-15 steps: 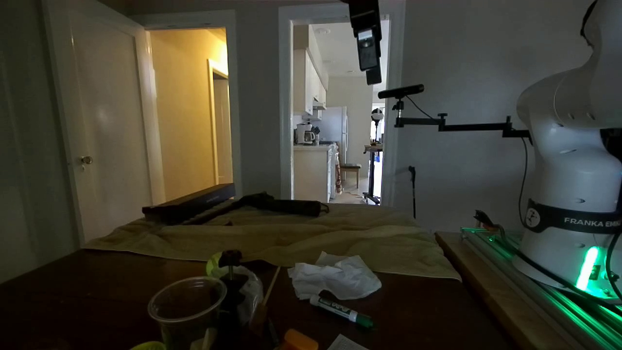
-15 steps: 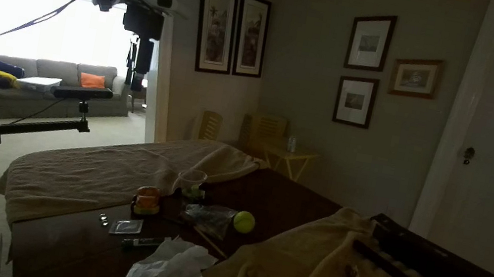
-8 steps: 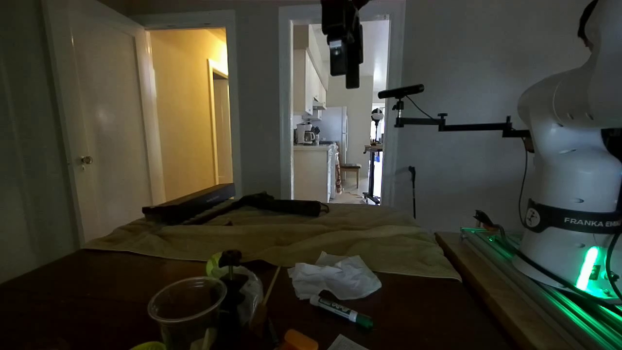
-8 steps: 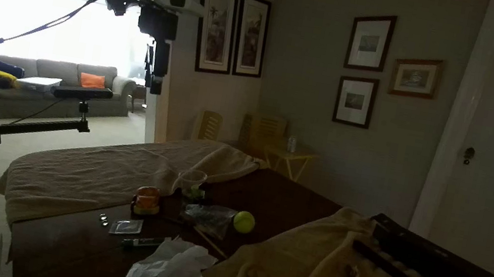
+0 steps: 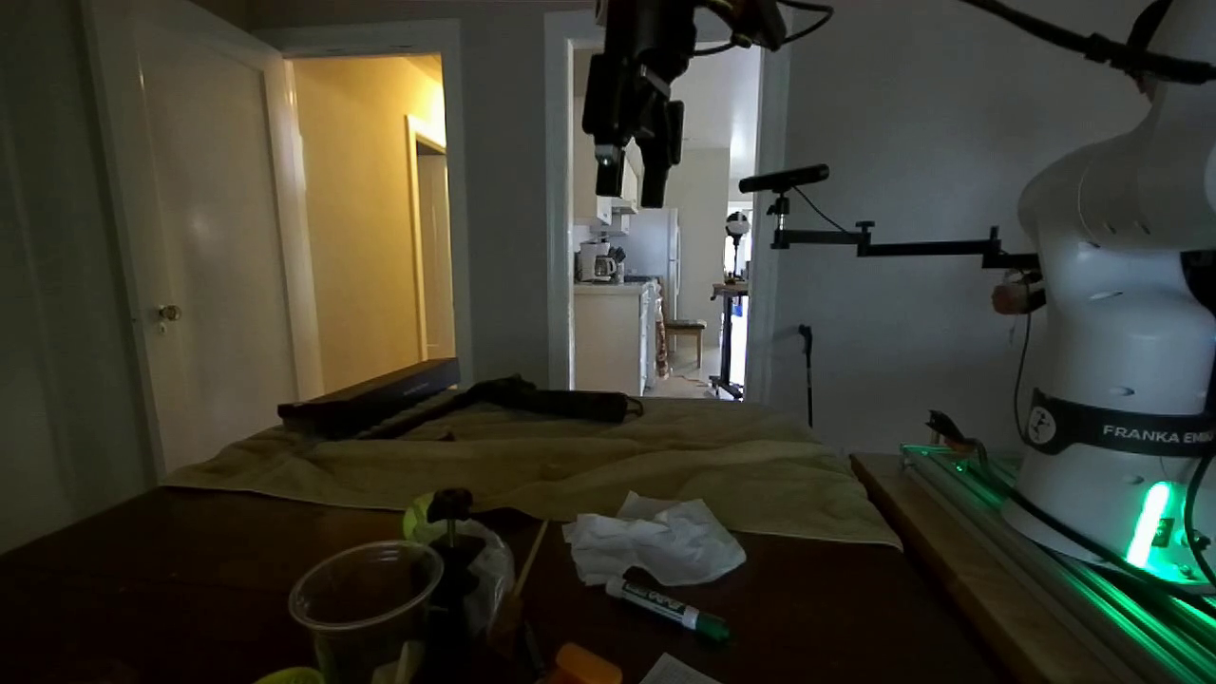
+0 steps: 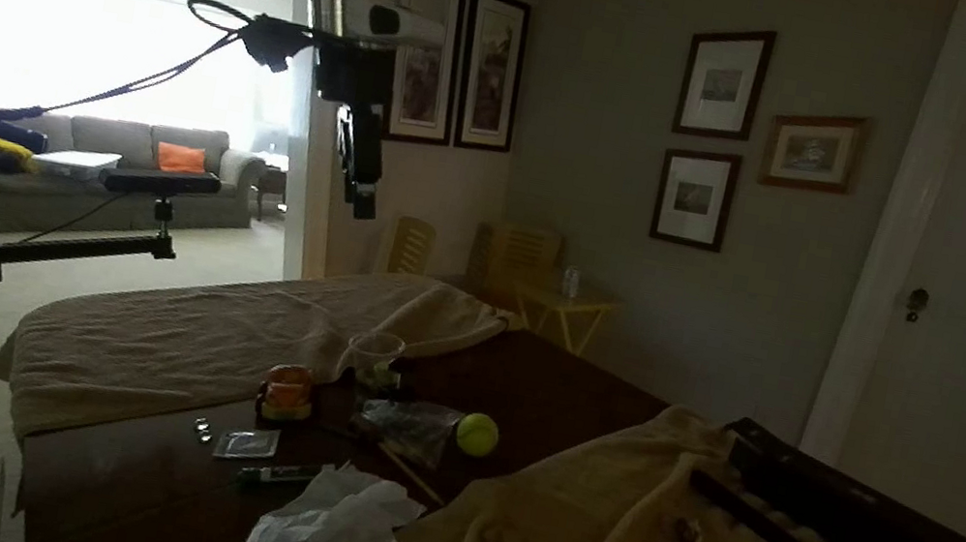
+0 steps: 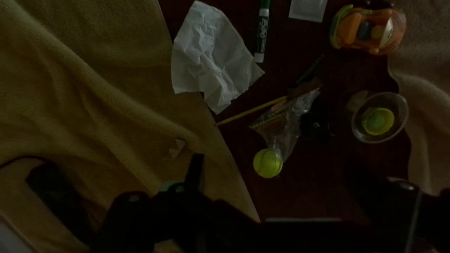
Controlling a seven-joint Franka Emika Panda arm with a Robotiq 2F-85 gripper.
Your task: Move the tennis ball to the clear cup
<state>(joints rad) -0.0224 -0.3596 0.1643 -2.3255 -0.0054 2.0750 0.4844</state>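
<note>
While both ends of the dark brown wooden table (image 6: 570,398) are draped in tan towels (image 6: 216,344), bare wood is seen between them. Along one edge the white Franka arm (image 5: 1102,332) is mounted. By a corner across from that robot-side edge, a long black box (image 5: 370,394) is laid on a towel. Well above the worktop the black two-fingered gripper (image 5: 631,185) is suspended, its fingers spread wide apart and nothing gripped.

Toward the robot-side edge a crumpled white sheet (image 5: 655,543) is laid partly over the box-end towel. At the other towel's border an orange toy car (image 7: 369,30) is placed; near that towel, farther from the robot-side edge, a clear round plastic cup (image 5: 364,625) is stood upright. On bare wood nearer the box end, toward the edge opposite the arm, the yellow-green tennis ball (image 7: 267,163) is seen, partly overlapped by a thin clear plastic bag (image 7: 288,126) and apart from the cup. Through the cup a round yellow-green item (image 7: 378,121) is seen; whether it is inside cannot be told. Just beside the white sheet a green-capped white marker (image 7: 262,35) is laid, and between marker and car a flat white packet (image 7: 308,8). A thin yellowish stick (image 7: 251,110) is laid from the bag to the box-end towel.
</note>
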